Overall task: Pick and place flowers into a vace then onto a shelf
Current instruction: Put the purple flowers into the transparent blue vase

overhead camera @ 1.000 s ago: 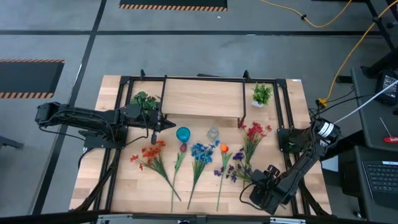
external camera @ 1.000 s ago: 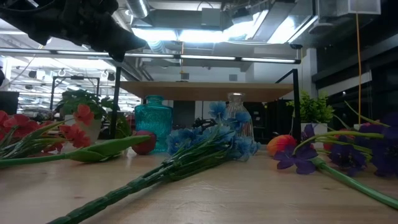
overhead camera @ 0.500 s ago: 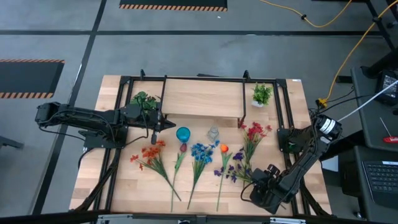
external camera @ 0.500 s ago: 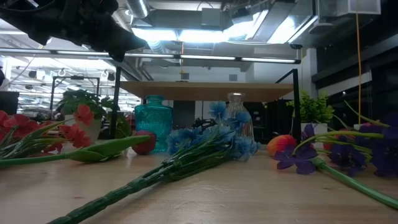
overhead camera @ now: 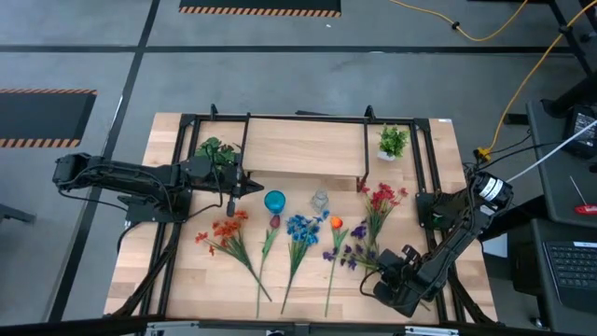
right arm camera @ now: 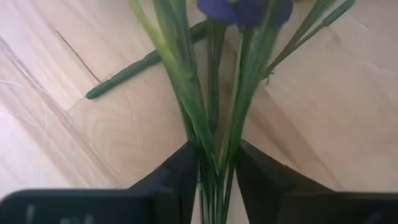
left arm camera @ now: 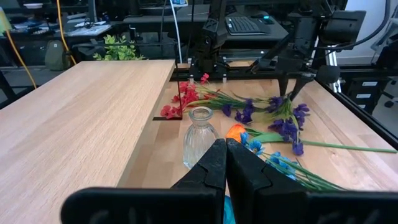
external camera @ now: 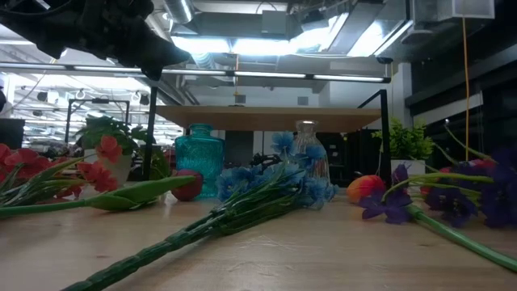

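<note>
Several flowers lie on the table: red-orange (overhead camera: 227,230), blue (overhead camera: 300,228), an orange bud (overhead camera: 336,223), a red spray (overhead camera: 381,200) and a purple spray (overhead camera: 353,254). A teal vase (overhead camera: 274,201) and a clear glass vase (overhead camera: 320,200) stand before the shelf (overhead camera: 303,145). My right gripper (overhead camera: 384,273) stands over the near right of the table, closing on the purple spray's stems. My left gripper (overhead camera: 254,187) hovers shut, level, near the teal vase, and also shows in its wrist view (left arm camera: 225,163). My right gripper has a bundle of thin green stems (right arm camera: 214,158) of the purple spray between its two fingers (right arm camera: 177,174). The fingers come steeply from above and lie across the stems. The purple blooms (right arm camera: 244,9) lie beyond the fingers, low over the table.
Two small potted plants stand on the table, one at the shelf's left (overhead camera: 215,149) and one at its right (overhead camera: 393,141). The shelf's black legs (overhead camera: 366,173) stand behind the vases. Another green stem (right arm camera: 140,67) lies on the wood beside the bundle.
The purple spray's blooms have shifted a little on the table while my right gripper stays over its stems.
</note>
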Motion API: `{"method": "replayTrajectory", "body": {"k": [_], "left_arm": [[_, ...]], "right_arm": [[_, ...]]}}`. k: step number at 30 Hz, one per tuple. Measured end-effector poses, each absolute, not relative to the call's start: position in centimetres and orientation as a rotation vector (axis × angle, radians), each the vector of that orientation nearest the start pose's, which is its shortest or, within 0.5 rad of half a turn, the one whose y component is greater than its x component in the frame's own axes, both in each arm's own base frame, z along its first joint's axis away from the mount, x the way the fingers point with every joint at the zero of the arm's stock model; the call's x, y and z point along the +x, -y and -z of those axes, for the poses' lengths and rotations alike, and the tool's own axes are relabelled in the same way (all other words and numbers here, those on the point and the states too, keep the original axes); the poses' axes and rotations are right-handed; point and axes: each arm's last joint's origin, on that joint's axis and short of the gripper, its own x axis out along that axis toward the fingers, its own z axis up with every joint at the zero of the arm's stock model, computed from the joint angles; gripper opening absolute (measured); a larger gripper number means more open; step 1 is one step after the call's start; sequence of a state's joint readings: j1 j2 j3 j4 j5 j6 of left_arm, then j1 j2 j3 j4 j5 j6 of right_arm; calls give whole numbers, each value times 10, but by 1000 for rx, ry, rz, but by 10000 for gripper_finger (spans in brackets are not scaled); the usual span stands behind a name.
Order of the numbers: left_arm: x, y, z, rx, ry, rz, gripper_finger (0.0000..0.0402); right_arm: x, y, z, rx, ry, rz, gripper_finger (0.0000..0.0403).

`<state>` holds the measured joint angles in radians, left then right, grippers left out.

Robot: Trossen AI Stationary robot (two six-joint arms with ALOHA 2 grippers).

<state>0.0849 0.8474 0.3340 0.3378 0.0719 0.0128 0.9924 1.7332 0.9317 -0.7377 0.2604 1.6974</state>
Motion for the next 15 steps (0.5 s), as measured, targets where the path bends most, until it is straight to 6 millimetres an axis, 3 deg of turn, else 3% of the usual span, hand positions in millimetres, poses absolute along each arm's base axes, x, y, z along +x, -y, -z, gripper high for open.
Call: {"method": "replayTrajectory", "body": {"k": [8,15], "left_arm": [[183,-13,-216,-1,-175,-12,3],[183,-13,-216,-1,-175,-12,3]], "right_arm": [[159,-230,-137,520,-1233,545,12],[157,-225,-156,565,-1184,510,24]]}}
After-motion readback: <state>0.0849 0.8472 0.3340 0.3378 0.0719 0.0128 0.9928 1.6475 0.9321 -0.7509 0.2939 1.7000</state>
